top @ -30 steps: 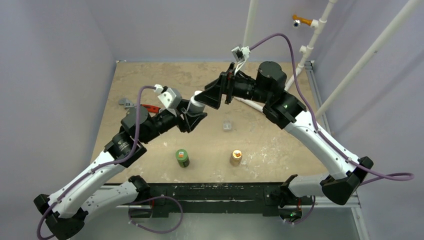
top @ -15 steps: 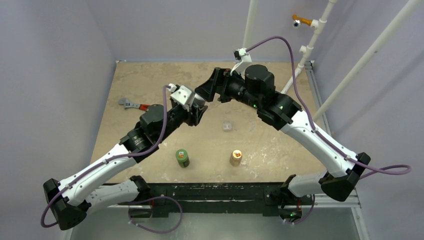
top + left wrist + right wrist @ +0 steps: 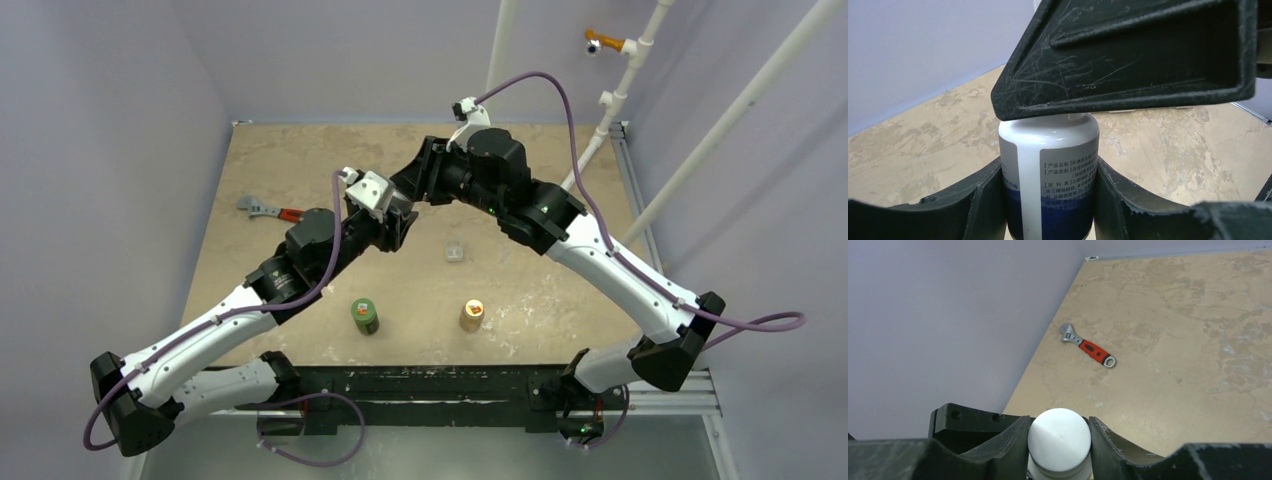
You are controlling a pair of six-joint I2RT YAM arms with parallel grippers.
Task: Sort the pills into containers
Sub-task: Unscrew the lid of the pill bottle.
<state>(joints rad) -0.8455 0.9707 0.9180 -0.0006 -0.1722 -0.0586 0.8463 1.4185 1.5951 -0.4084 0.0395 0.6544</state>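
Note:
My left gripper (image 3: 393, 226) (image 3: 1048, 192) is shut on a white bottle with a blue-and-white printed label (image 3: 1048, 170), holding it upright by its body above the table. My right gripper (image 3: 416, 186) (image 3: 1059, 441) reaches in from the right, and its two fingers press on either side of the bottle's round white cap (image 3: 1059, 439). In the left wrist view a right finger (image 3: 1128, 55) covers the cap. The small clear plastic container (image 3: 454, 251) lies on the table just right of both grippers. No pills can be made out in any view.
A green bottle (image 3: 364, 316) and a tan-orange bottle (image 3: 471, 316) stand near the table's front edge. A red-handled wrench (image 3: 266, 210) (image 3: 1088, 346) lies at the left, close to the wall. White pipes (image 3: 625, 75) rise at the back right.
The left arm carried the bottle a little way down, then held nearly still. The right gripper moved left over the bottle and its fingers closed from wide open onto the cap.

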